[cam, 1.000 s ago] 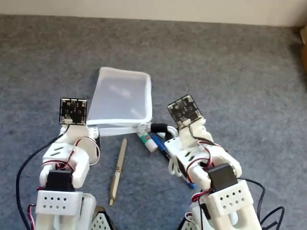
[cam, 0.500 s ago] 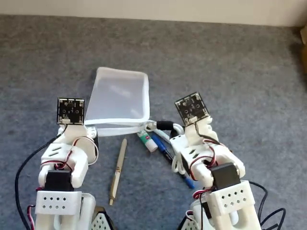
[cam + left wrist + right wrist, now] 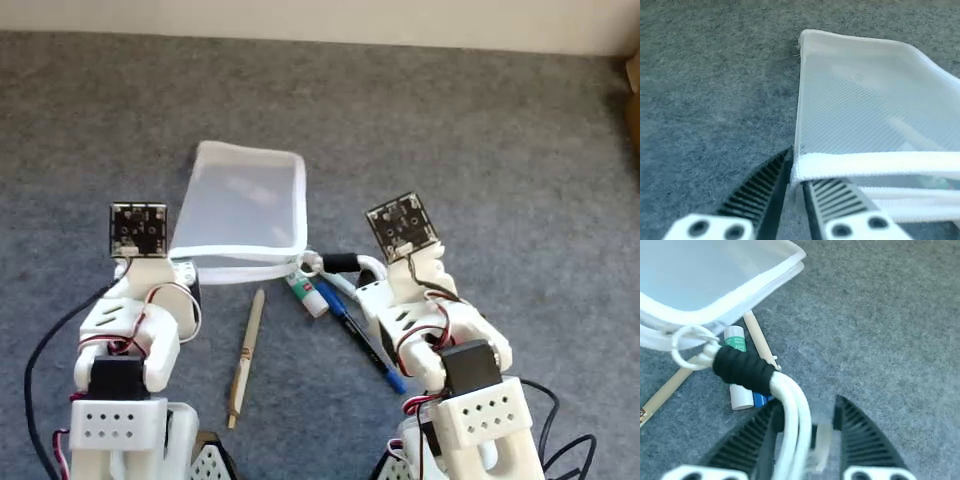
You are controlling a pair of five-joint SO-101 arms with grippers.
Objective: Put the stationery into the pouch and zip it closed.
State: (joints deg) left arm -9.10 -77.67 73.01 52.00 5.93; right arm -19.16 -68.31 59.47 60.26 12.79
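The white mesh pouch (image 3: 245, 205) has its near side held up off the grey carpet with its open mouth toward the arms. My left gripper (image 3: 187, 272) is shut on the pouch's near left corner (image 3: 796, 167), pinching the zipper edge. My right gripper (image 3: 350, 268) is letting go of the white pull cord (image 3: 790, 410) with its black wrap (image 3: 742, 370), tied by a ring to the pouch (image 3: 690, 275). A wooden pen (image 3: 246, 350), a white tube with a green label (image 3: 308, 295) and a blue pen (image 3: 362, 340) lie between the arms.
Grey carpet (image 3: 500, 150) stretches open beyond and to the right of the pouch. A pale wall edge (image 3: 320, 15) runs along the far side. The tube (image 3: 740, 395) lies just under the cord.
The left arm has shifted left, dragging the pouch's corner with it. The right gripper has drawn back to the right with the cord, uncovering more of the blue pen.
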